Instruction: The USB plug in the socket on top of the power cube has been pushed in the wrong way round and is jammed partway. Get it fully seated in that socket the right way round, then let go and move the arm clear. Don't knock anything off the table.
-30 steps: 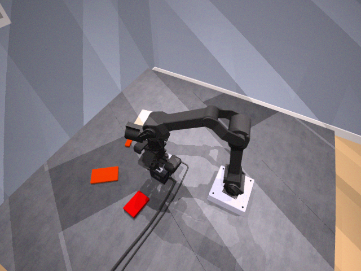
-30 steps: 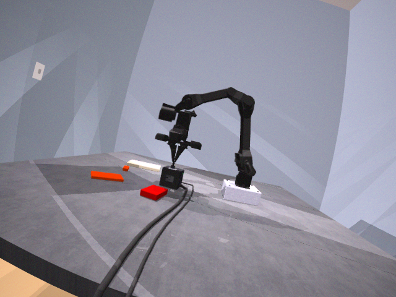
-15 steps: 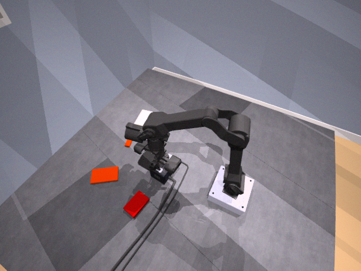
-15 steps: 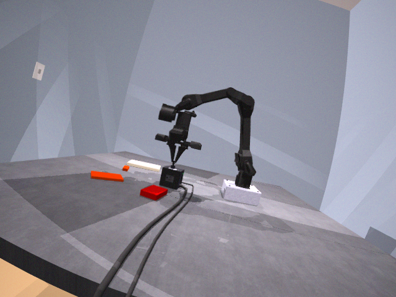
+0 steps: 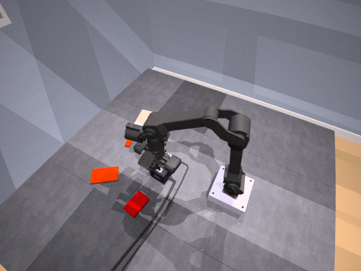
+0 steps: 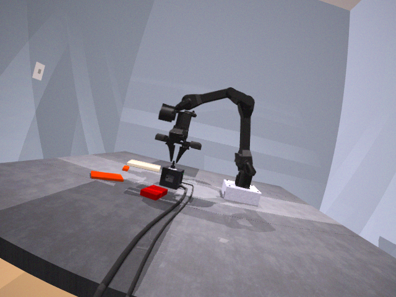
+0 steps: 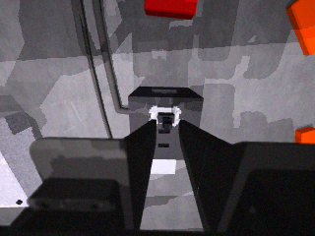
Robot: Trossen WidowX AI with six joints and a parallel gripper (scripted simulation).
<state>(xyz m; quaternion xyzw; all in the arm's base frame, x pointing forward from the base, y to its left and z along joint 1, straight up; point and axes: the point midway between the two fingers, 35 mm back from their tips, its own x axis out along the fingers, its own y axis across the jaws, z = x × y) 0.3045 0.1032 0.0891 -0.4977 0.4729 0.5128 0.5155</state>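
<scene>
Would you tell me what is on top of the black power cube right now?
On the power cube a small dark USB plug stands in a white-rimmed socket. The gripper hangs above it, fingers parted, gripping nothing. How deep the plug sits is hidden.

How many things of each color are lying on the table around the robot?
Orange: 2, flat slab, tiny block
Red: 1, block
Cream: 1, bar
Black: 1, power cube
Dark grey: 2, cables
Total: 7
</scene>
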